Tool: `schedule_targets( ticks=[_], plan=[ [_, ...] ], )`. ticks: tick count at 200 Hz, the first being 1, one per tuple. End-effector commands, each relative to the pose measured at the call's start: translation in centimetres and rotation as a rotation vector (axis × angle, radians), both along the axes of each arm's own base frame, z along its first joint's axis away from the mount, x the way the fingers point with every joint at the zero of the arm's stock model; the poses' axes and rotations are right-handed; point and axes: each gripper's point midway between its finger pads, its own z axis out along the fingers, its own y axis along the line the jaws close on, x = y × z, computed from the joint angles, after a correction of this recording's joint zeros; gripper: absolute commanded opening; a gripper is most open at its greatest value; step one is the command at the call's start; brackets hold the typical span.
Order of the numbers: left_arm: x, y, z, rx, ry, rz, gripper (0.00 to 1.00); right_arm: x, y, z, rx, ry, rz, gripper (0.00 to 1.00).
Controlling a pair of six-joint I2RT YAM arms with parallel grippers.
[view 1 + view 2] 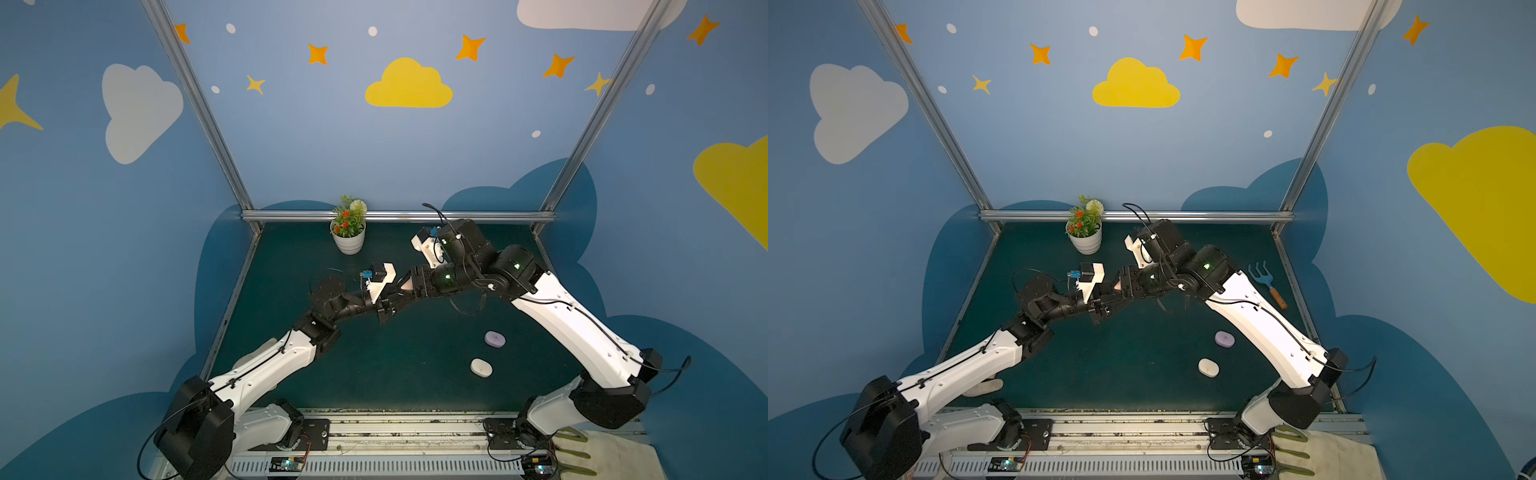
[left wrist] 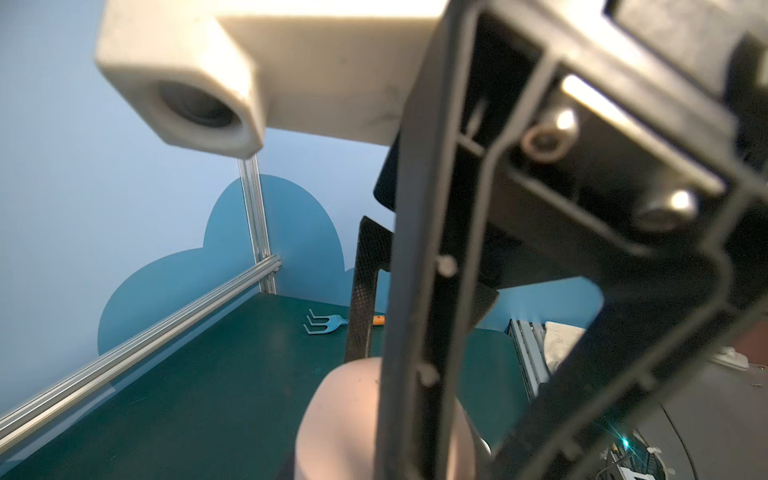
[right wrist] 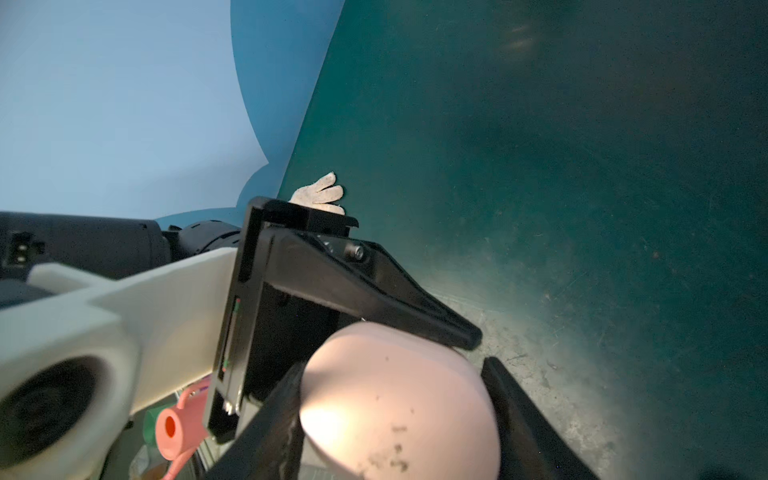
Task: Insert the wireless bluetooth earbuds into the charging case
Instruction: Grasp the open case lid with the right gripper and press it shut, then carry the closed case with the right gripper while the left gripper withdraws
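Observation:
A pale pink oval charging case [image 1: 406, 285] [image 1: 1118, 285] hangs in mid-air over the middle of the green table, lid closed. My left gripper [image 1: 402, 293] is shut on it; one of its black fingers [image 3: 374, 299] lies across the case's top. My right gripper [image 3: 395, 415] comes from the opposite side. Its two fingers press the flanks of the same pink case [image 3: 395, 395]. The case also fills the bottom of the left wrist view [image 2: 345, 415]. A lilac case [image 1: 495, 338] and a white case [image 1: 481, 368] lie closed on the table at the front right. The earbuds are out of view.
A white pot with flowers [image 1: 348, 237] stands at the back rail. A blue hand rake [image 1: 1266, 282] lies at the right edge. A pale glove [image 1: 984, 386] lies under the left arm, and more gloves [image 1: 582, 453] off the front right corner.

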Motion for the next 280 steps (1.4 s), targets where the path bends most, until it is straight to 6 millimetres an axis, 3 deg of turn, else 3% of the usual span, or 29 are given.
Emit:
schedule_targets(
  ticks=[1,58,92,102,108,146,190,237,280],
  plan=[
    [-0.1,0.2,1.5,-0.028,-0.038,0.002,0.05,0.3,0.6,0.4,0.015,-0.011,-0.001,0.5],
    [-0.1,0.2,1.4,-0.021,-0.032,0.004,0.11,0.2,0.4,0.4,0.016,-0.017,-0.007,0.38],
    [0.5,0.5,0.6,0.004,0.018,0.049,0.65,1.1,-1.3,0.3,-0.003,-0.043,-0.058,0.37],
    [1.1,0.9,-0.1,0.018,0.059,0.095,0.91,1.4,-2.0,0.0,-0.009,-0.05,-0.077,0.37],
    [1.3,1.3,-0.3,0.023,0.082,0.124,0.99,1.7,-2.5,-0.2,-0.016,-0.053,-0.092,0.37],
    [1.9,3.8,-4.3,0.136,0.204,0.285,1.0,3.3,-6.6,-2.9,-0.077,-0.067,-0.202,0.37],
    [2.5,6.5,-8.4,0.28,0.355,0.441,1.0,5.3,-12.0,-9.5,-0.198,-0.034,-0.338,0.38],
    [2.4,6.9,-9.0,0.253,0.398,0.464,1.0,6.2,-15.9,-17.8,-0.324,0.048,-0.44,0.37],
    [2.6,7.0,-8.8,0.247,0.398,0.476,1.0,6.2,-17.5,-23.9,-0.413,0.103,-0.469,0.36]
  ],
)
